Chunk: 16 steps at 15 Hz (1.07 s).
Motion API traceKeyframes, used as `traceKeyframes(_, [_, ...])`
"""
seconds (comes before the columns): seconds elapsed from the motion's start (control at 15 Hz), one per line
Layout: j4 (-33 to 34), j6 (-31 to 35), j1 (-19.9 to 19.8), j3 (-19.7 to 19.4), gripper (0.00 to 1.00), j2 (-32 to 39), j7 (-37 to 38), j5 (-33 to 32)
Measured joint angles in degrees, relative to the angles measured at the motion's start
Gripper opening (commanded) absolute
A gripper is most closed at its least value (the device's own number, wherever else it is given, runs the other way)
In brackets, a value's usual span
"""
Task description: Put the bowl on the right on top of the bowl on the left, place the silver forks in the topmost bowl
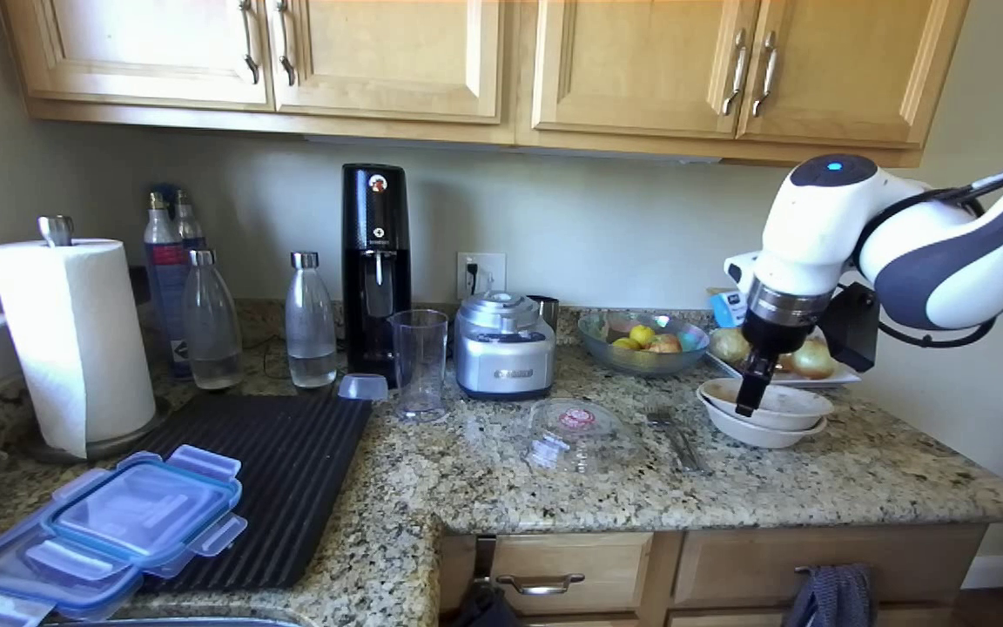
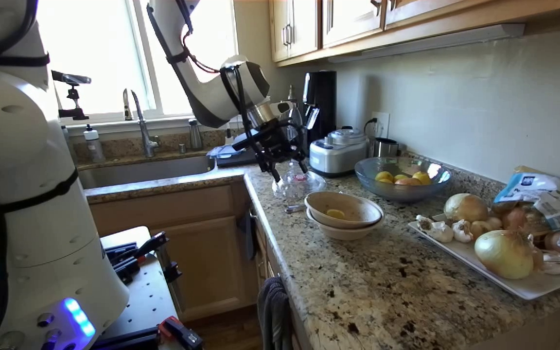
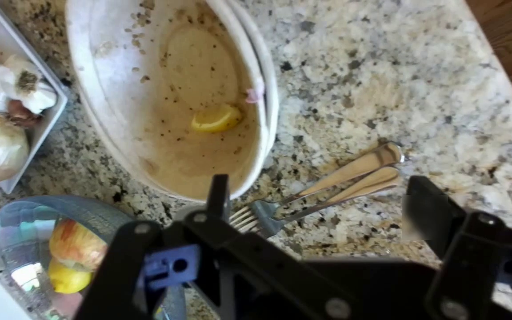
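Two off-white oval bowls are stacked on the counter: the upper bowl (image 2: 362,209) rests off-centre inside the lower bowl (image 2: 345,234). A lemon wedge (image 3: 217,118) and crumbs lie in the upper bowl. Beside the stack, two silver forks (image 3: 356,168) lie on the granite, crossing near their heads, with tines close to the bowl's rim; part of the tines is hidden behind my left finger in the wrist view. My gripper (image 3: 320,191) hangs above the forks with its fingers wide apart, nothing between them. In an exterior view the gripper (image 1: 750,405) overlaps the bowls.
Near the forks is a clear plastic container (image 1: 584,440). Behind stand a glass fruit bowl (image 1: 645,353) and a silver food processor (image 1: 506,357). A white tray (image 2: 528,289) of onions and garlic lies on the bowls' far side. The counter's front edge (image 1: 728,522) runs close by.
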Motion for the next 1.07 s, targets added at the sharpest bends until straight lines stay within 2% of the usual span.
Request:
traceKeyframes(0.2, [0.41, -0.04, 1.04, 1.6, 1.0, -0.17, -7.86, 11.59])
traceKeyframes(0.53, [1.93, -0.25, 2.7, 2.9, 1.0, -0.43, -16.15, 23.51])
traceKeyframes(1.07, [2.4, -0.16, 3.08, 2.89, 1.0, -0.28, -17.73, 25.45])
